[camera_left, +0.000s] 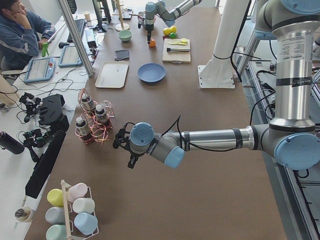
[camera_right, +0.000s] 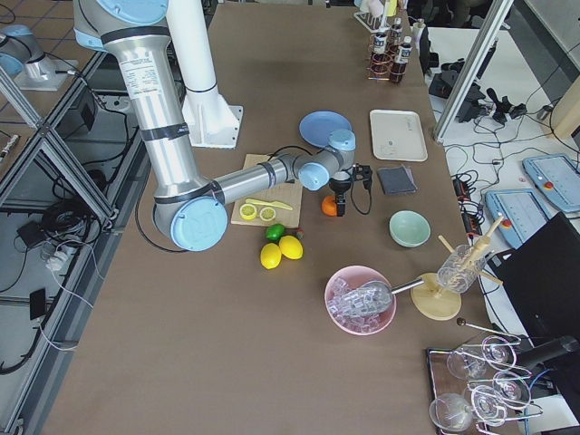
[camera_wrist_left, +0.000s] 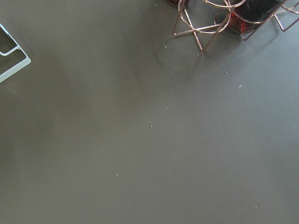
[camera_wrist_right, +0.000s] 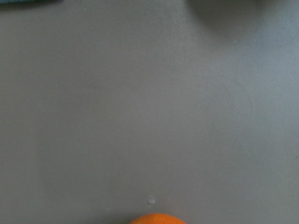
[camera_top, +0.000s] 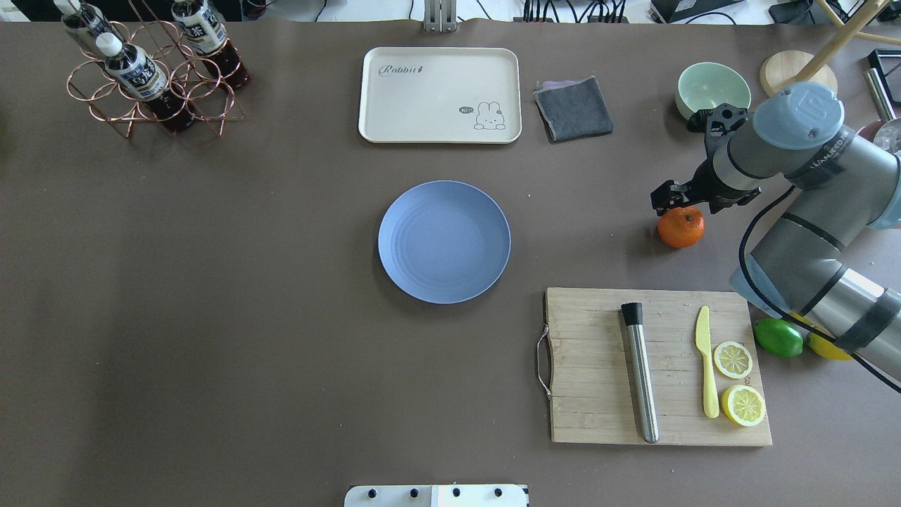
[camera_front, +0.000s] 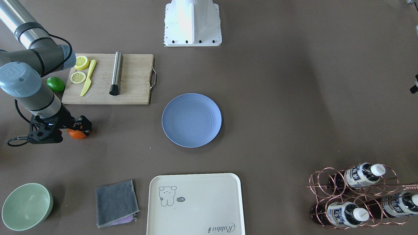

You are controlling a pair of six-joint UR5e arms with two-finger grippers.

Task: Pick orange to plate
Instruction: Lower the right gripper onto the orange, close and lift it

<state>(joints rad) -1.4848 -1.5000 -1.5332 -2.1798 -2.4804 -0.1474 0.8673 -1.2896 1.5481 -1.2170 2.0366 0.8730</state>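
Right tool low over orange, round fruit, no evident long axis

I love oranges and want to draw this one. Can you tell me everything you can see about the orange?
The orange is small, round and bright orange, and it looks whole and unpeeled. It seems to rest on the brown table, on the robot's right side. It lies well apart from the blue plate and just beyond the wooden cutting board. The right hand hangs right over it, its black parts at the fruit's top. The hand is open and does not squeeze the orange.
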